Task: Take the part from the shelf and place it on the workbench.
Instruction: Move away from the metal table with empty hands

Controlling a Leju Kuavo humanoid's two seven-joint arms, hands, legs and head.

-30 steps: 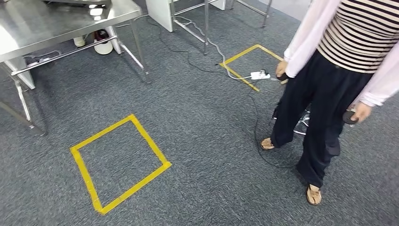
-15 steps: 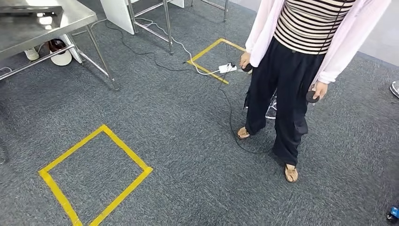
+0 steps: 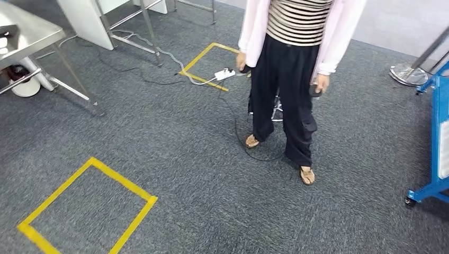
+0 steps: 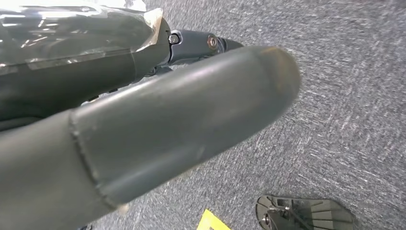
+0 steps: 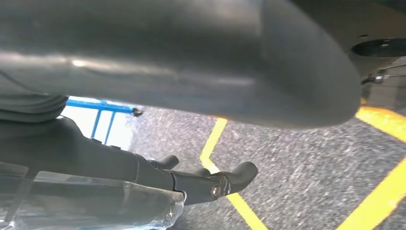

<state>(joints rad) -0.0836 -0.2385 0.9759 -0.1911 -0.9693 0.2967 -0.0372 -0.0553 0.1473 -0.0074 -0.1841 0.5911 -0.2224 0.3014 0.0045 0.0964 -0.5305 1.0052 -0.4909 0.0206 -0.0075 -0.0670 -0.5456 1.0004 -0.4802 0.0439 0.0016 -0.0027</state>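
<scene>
While facing grey carpet with the blue shelf frame (image 3: 438,132) at the far right, carrying nothing: left hand (image 4: 167,129) and right hand (image 5: 191,72) both empty, thumb apart from fingers. Cannot tell where the part lies; presumably on that shelf. Risks on approach: brushing the person (image 3: 296,79) standing near, or snagging the black cable (image 3: 236,132) and power strip (image 3: 224,74) beside the far yellow tape square (image 3: 196,59).

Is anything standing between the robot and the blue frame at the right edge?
A person stands mid-floor, to the left of the blue frame, with a black cable looped by their feet. Nothing visible lies on the carpet directly in front of the frame.
</scene>
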